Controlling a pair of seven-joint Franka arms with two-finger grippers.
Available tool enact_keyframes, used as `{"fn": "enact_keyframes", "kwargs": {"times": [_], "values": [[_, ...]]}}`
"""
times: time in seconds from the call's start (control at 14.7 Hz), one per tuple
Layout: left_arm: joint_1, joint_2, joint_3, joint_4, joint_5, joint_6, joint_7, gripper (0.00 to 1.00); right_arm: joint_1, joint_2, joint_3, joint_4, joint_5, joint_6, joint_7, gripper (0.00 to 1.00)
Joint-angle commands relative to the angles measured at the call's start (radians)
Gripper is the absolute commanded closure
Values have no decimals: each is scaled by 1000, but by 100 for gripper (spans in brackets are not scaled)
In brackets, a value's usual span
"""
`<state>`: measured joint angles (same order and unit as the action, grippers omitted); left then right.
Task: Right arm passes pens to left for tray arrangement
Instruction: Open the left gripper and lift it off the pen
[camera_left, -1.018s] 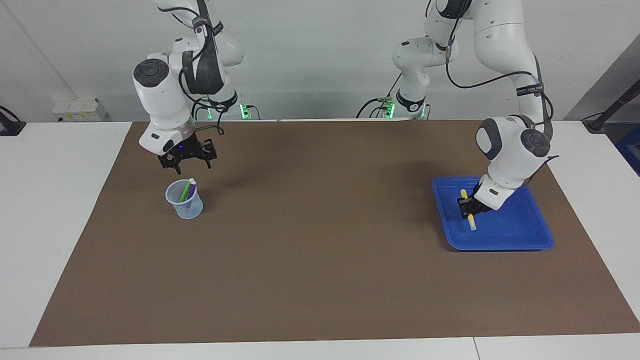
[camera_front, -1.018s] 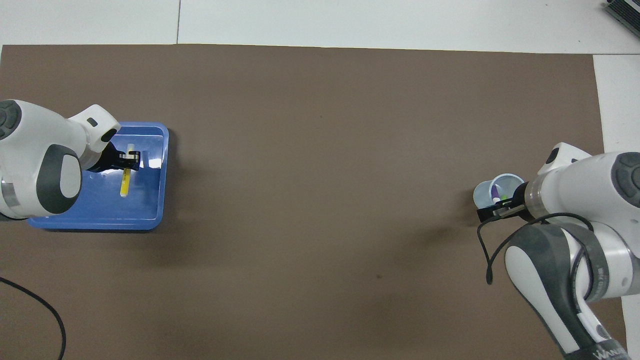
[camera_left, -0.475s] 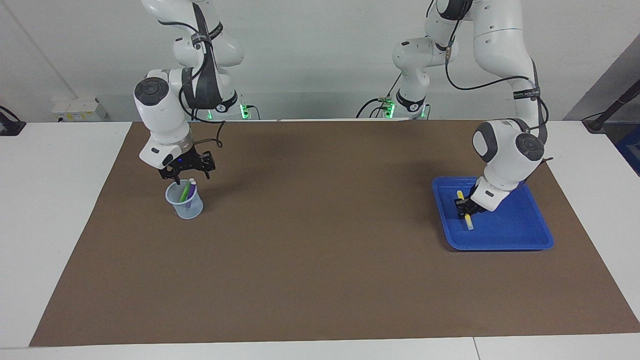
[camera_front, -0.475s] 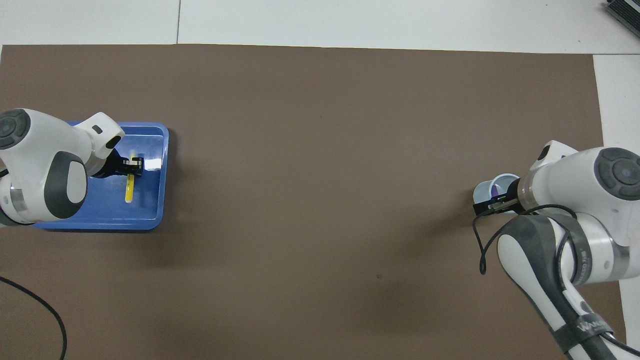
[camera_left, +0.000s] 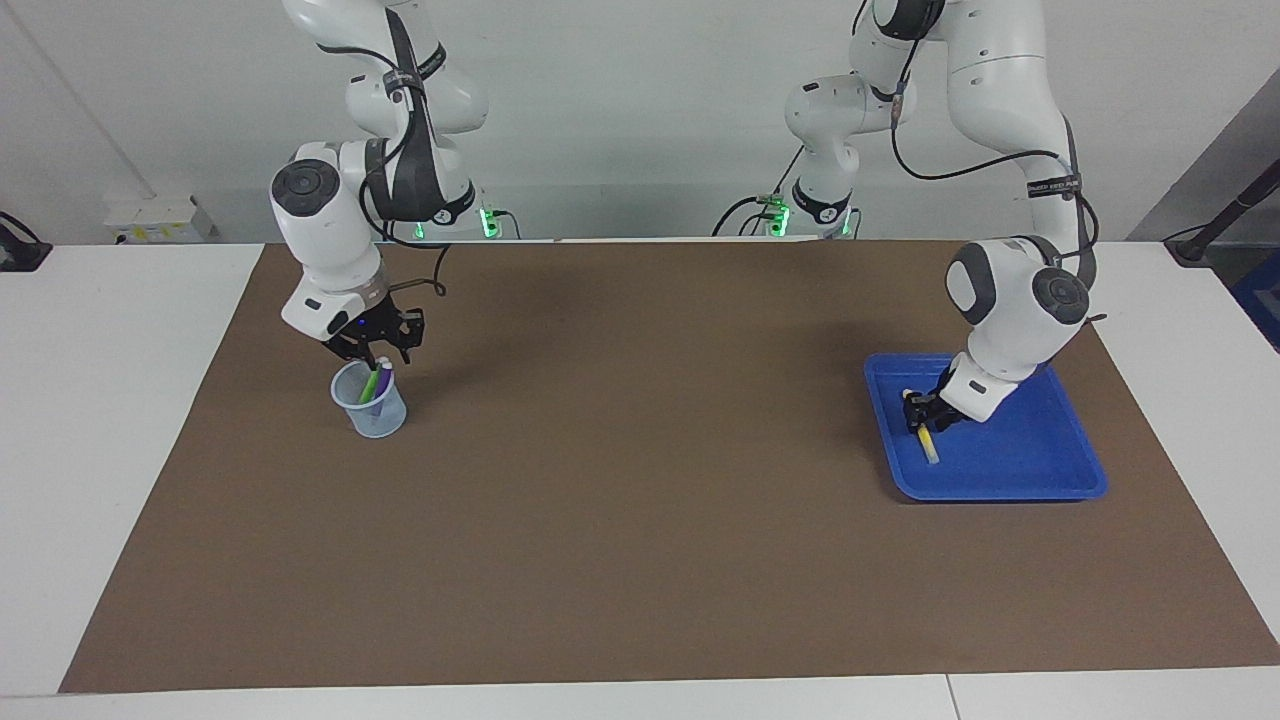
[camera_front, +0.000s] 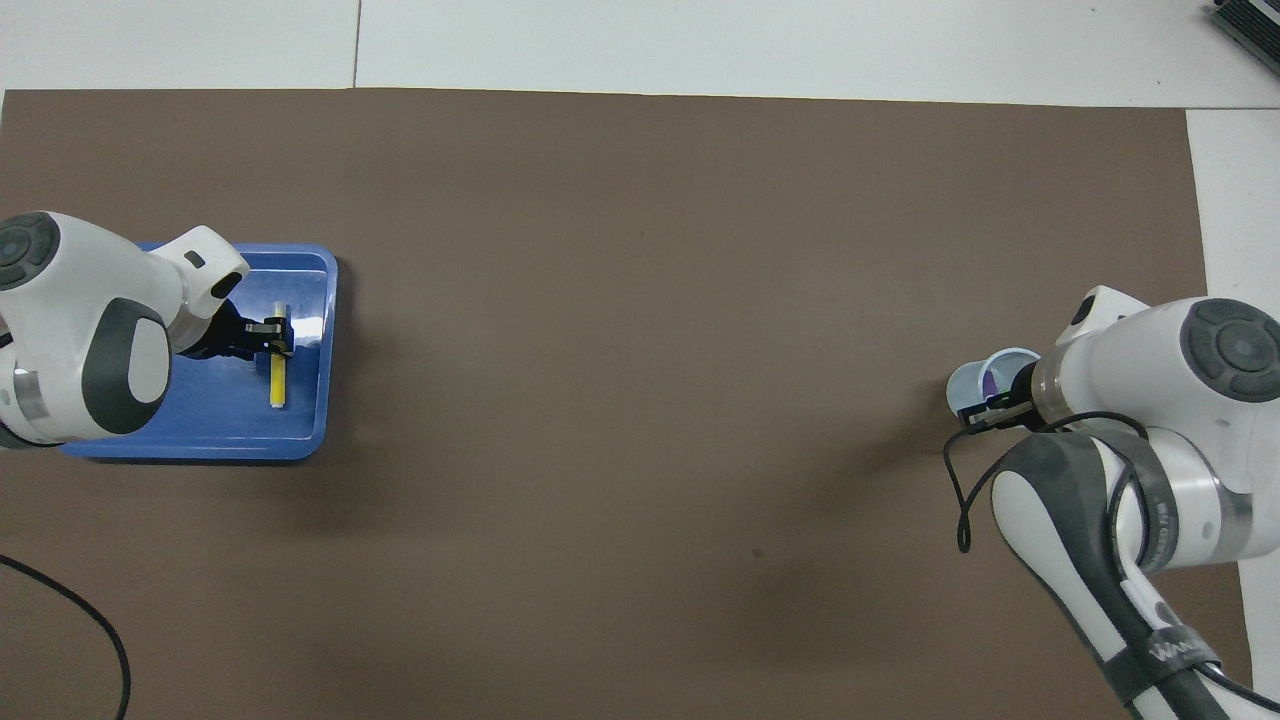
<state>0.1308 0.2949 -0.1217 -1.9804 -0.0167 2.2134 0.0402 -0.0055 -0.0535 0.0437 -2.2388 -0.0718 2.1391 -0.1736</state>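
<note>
With the slim yellow marker pen (camera_left: 930, 443) lying in the shallow blue plastic tray (camera_left: 1040, 478) at frame right, we can't tell the left gripper's (camera_left: 921, 413) grip; green and purple pens (camera_left: 376, 383) wait in the translucent cup (camera_left: 371, 412) under the right gripper (camera_left: 373, 351), grip unclear.

Even, bright overhead lighting throughout both views, with soft diffuse shadows under each arm on the brown mat (camera_left: 640, 500), a small white glare patch on the blue tray (camera_front: 310, 325), and focus acceptable edge to edge.
</note>
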Motion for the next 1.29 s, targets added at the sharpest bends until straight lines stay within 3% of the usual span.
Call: {"fn": "enact_keyframes", "kwargs": {"times": [0.0, 0.2, 0.48, 0.81, 1.22], "values": [[3, -31, 5, 64, 8, -131, -8, 47, -13, -3, 10, -24, -31, 19, 3, 46], [-2, -56, 4, 97, 6, -198, -80, 47, -13, -3, 10, -22, -31, 18, 2, 58], [-10, -69, 5, 163, -87, -273, -299, 43, -24, -2, 10, -19, -31, 18, -1, 64], [-25, -121, -4, 179, -159, -316, -563, 36, -33, 3, 10, -13, -31, 16, -15, 85], [-37, -152, -73, 256, -230, -449, -828, 29, -34, 7, 10, 4, -31, -1, -17, 97]]}}
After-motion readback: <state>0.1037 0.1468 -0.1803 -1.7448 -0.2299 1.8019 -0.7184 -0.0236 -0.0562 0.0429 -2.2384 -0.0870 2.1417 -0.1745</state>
